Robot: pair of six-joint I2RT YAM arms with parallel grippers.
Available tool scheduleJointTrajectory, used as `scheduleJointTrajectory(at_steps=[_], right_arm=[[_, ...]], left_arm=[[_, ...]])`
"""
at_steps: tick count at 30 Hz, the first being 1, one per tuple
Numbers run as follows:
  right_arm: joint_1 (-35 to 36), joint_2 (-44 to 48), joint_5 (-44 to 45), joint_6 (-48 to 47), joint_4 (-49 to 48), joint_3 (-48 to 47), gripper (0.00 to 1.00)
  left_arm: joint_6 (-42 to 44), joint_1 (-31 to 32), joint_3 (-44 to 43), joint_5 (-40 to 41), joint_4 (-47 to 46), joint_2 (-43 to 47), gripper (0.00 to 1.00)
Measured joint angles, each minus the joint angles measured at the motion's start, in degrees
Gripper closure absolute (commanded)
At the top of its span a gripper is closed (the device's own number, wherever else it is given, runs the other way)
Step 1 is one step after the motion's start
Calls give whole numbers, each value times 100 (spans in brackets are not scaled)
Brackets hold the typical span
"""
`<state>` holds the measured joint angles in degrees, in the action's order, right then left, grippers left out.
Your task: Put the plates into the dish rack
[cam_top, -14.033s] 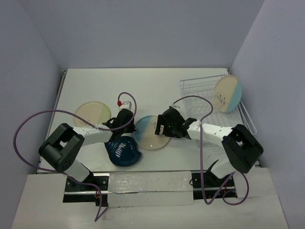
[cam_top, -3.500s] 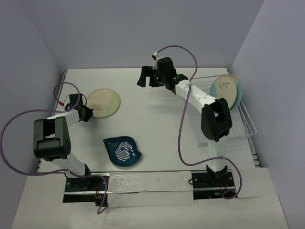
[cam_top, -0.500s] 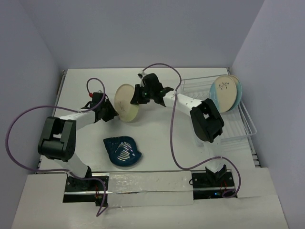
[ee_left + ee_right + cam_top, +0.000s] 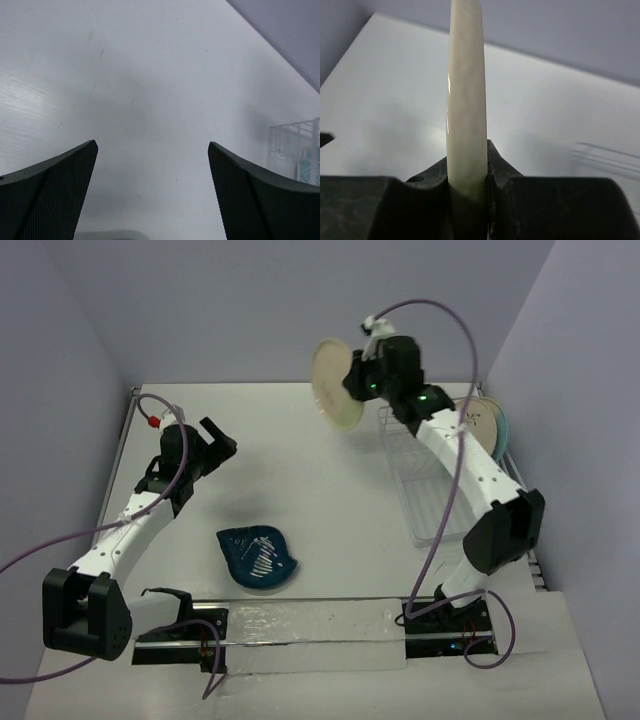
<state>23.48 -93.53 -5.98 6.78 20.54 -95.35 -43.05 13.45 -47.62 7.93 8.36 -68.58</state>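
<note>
Now: right gripper is clamped on the rim of the pale yellow plate, which hangs on edge in the air left of the far left corner of the dish rack. The rack lies right of and below the plate. Two sprig plates stand at its far right end (faces turned roughly left, like the held one). Left gripper gapes wide and empty, well apart on the left. Teal leaf dish lies flat on the surface.
</note>
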Motion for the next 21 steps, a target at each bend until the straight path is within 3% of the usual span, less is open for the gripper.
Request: scheduleJointTrajectory(at_steps=[7,21], right_arm=[[-1608,868,421,-1021,697,-225,100],[-2593,713,838,-2051,1575,326,100]], left_arm=[[-18,0,0,469,482,24,1],[-131,0,-26,1183,1134,144,1]])
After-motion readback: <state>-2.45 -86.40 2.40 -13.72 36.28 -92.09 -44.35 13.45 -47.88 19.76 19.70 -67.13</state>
